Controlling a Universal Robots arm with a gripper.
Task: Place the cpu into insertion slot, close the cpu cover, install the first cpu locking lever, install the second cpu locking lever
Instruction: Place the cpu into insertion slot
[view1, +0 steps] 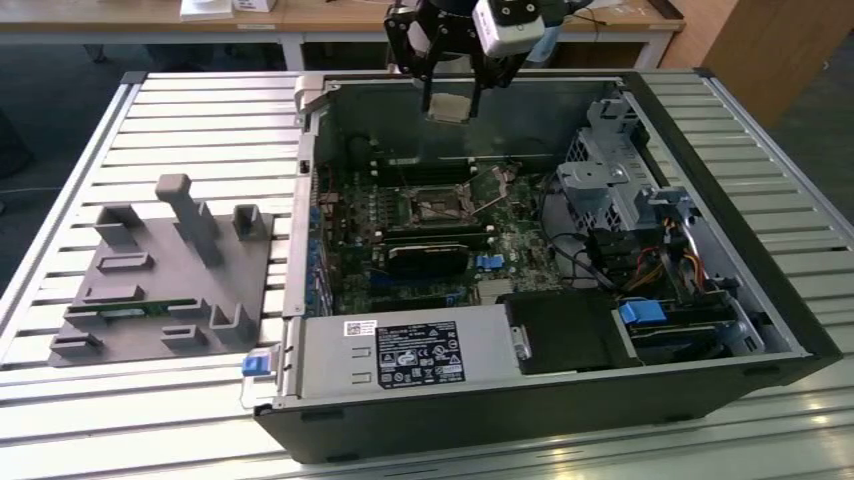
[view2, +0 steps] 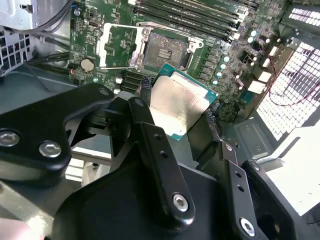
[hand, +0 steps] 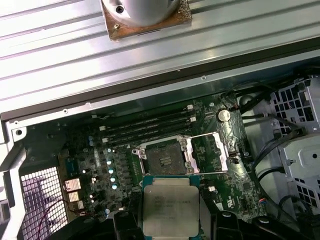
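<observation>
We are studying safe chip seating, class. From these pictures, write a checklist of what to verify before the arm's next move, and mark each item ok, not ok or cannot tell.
1. The cpu is held firmly: ok. The gripper is closed on two opposite edges.
2. The insertion slot is free: ok. Nothing lies in it.
3. The cpu cover is swung open beside the slot: ok.
4. The cpu is lined up over the slot: cannot tell. In the exterior view it hangs high above the open case.
5. The cpu's corners are turned to match the slot: cannot tell.
</observation>
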